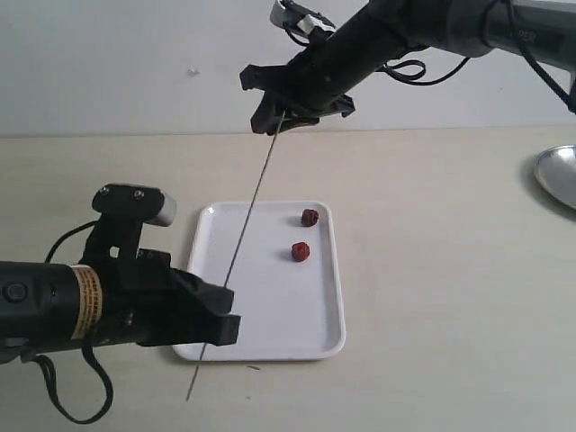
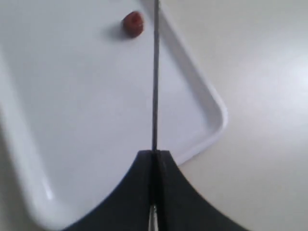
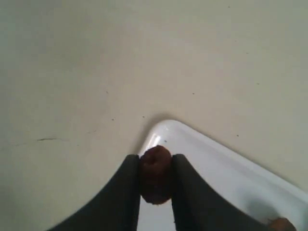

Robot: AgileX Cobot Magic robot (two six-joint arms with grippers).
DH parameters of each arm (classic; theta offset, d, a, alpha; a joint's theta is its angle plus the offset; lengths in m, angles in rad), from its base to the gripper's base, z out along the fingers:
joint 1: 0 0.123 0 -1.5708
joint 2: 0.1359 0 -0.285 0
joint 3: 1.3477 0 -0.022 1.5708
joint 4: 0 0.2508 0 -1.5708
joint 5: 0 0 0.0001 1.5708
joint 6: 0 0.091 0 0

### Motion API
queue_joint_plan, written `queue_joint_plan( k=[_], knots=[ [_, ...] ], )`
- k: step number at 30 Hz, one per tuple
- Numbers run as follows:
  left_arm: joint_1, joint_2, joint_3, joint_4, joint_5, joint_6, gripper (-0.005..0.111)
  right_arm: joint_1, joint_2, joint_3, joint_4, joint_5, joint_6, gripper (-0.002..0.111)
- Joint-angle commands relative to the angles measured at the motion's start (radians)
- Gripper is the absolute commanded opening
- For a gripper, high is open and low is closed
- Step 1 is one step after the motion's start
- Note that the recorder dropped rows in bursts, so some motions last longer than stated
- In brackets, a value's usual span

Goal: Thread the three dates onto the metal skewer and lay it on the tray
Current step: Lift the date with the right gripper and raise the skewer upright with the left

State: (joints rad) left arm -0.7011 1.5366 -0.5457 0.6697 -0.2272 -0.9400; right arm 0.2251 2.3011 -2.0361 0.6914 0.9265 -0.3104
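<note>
The thin metal skewer [image 1: 250, 211] slants up over the white tray [image 1: 270, 306]. My left gripper [image 1: 216, 319] is shut on its lower part, with the tip sticking out below near the table's front. In the left wrist view the skewer [image 2: 155, 72] comes straight out of the shut left gripper [image 2: 155, 154]. My right gripper [image 1: 283, 110] is at the skewer's upper end. It is shut on a dark brown date [image 3: 156, 175], pinched in the right gripper [image 3: 156, 159]. Whether the rod has entered that date is hidden. Two reddish dates [image 1: 310, 217] [image 1: 301, 252] lie on the tray.
A round silver dish [image 1: 558, 175] sits at the table's right edge. The tray's corner [image 3: 226, 168] lies under the right gripper, with a reddish date [image 3: 281, 224] at the frame's edge. One reddish date [image 2: 133, 23] on the tray [image 2: 72, 120] shows beside the rod.
</note>
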Motion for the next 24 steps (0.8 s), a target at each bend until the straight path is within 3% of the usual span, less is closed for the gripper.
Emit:
queue_joint_plan(
  k=[1,7,11,16,20,22,24],
  knots=[
    [0.004,-0.006,0.001,0.002,-0.134,-0.073,0.000,-0.016,-0.012,-0.004,0.095,-0.021,-0.094,0.021],
    [0.004,0.006,0.001,0.002,-0.149,-0.148,0.000,-0.084,-0.012,-0.004,0.274,-0.019,-0.215,0.021],
    [0.004,0.044,-0.003,0.002,-0.299,-0.213,0.000,-0.180,-0.012,-0.004,0.414,0.090,-0.255,0.021],
    [0.004,0.167,-0.107,0.203,-0.435,-0.461,0.000,-0.260,0.017,-0.004,0.768,0.295,-0.380,0.021],
    [0.011,0.202,-0.149,0.221,-0.463,-0.506,0.000,-0.260,0.053,-0.004,0.775,0.295,-0.402,0.021],
    [0.058,0.202,-0.149,0.311,-0.510,-0.579,0.000,-0.267,0.057,-0.004,0.777,0.295,-0.414,0.021],
    [0.141,0.204,-0.147,0.403,-0.682,-0.641,0.000,-0.274,0.057,-0.004,0.787,0.295,-0.421,0.021]
  ],
)
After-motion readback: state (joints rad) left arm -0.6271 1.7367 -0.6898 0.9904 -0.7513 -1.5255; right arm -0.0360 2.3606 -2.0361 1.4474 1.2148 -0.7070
